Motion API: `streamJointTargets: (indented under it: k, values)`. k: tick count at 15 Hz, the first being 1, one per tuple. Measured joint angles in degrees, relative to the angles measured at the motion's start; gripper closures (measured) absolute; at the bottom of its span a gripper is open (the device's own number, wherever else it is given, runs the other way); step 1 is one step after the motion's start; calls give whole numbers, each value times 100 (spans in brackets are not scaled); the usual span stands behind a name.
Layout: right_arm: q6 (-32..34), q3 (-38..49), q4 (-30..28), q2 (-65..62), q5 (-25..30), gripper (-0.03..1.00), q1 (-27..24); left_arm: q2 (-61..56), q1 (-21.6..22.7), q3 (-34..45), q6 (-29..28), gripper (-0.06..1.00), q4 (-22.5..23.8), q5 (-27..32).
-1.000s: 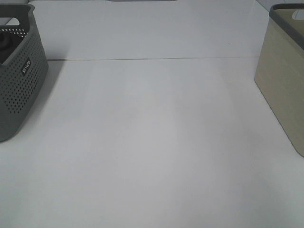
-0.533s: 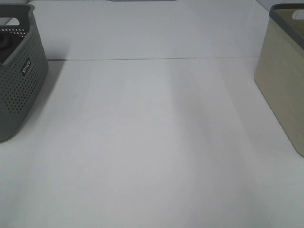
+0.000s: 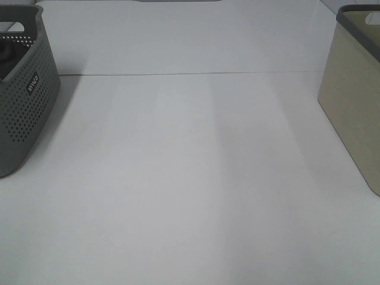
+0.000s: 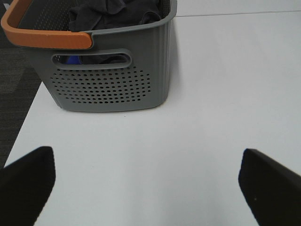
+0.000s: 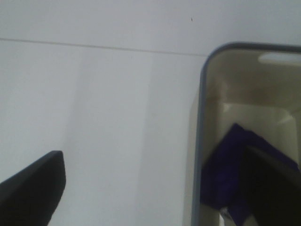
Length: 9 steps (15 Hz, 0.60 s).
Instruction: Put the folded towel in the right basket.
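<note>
The folded towel (image 5: 230,160) is dark blue and lies inside the beige right basket (image 5: 203,117), seen from above in the right wrist view. The same basket (image 3: 350,113) stands at the right edge of the exterior high view, where its inside is hidden. My right gripper (image 5: 155,193) is open and empty above the basket's near rim; one fingertip (image 5: 273,188) hangs over the towel, the other is over the table. My left gripper (image 4: 150,197) is open and empty above the table in front of the grey left basket (image 4: 108,84). Neither gripper shows in the exterior high view.
The grey perforated basket (image 3: 24,101) at the left has an orange handle (image 4: 42,37) and holds dark clothes (image 4: 113,12). The white table (image 3: 190,178) lies between the two baskets. Dark floor (image 4: 14,80) shows beyond the table's left edge.
</note>
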Motion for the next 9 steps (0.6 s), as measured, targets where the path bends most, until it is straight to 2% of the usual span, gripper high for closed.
streamJointTargets:
  k: [1,2,3,6,9]
  values:
    - [6,928,-103,-688,-6,1,0,0,0,0,0,-5,0,0]
    - [11,2744,-80,-2229,-149,1,0,0,0,0,0,-5,0,0]
    - [11,3690,-29,-3008,-350,1,0,0,0,0,0,-5,0,0]
    - [6,5506,57,-5031,-567,1,0,0,0,0,0,-5,0,0]
    - [6,7013,-46,-7139,-470,1,0,0,0,0,0,-5,0,0]
